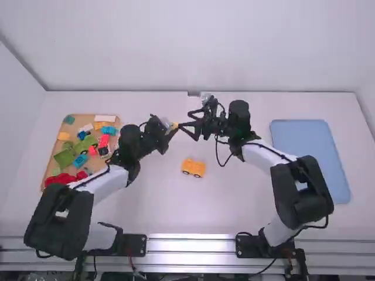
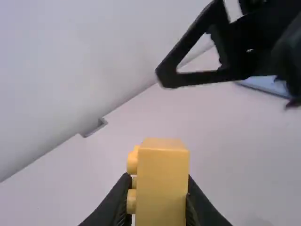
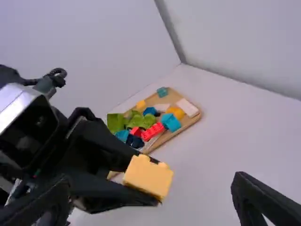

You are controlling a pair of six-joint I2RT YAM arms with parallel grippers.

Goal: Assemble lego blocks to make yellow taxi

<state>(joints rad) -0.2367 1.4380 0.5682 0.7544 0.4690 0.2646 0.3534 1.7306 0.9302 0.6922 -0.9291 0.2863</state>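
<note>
Your left tool [image 1: 170, 129] is closed onto a yellow block [image 3: 148, 176], both fingers gripping its sides, and you have it up above the counter [image 1: 170, 205]; the studs show along one face, with part of the block sticking out past the fingertips. Facing it, your right tool [image 1: 185, 119] is spread wide, with nothing between its fingers; one of its fingertips is near the block in the high view, and you're looking at two tools almost nose to nose over the middle.

Below them, on your counter, sits a yellow wheeled piece [image 1: 193, 168], upright, dark wheels showing along its near side; it lies between the two arms, apart from both tools.

Farther out on your left, there's the wooden tray [image 3: 175, 97], loaded with green, red, blue, white and yellow blocks; away on your right, a blue tray [image 1: 310, 158] lies flat beyond the right arm.
</note>
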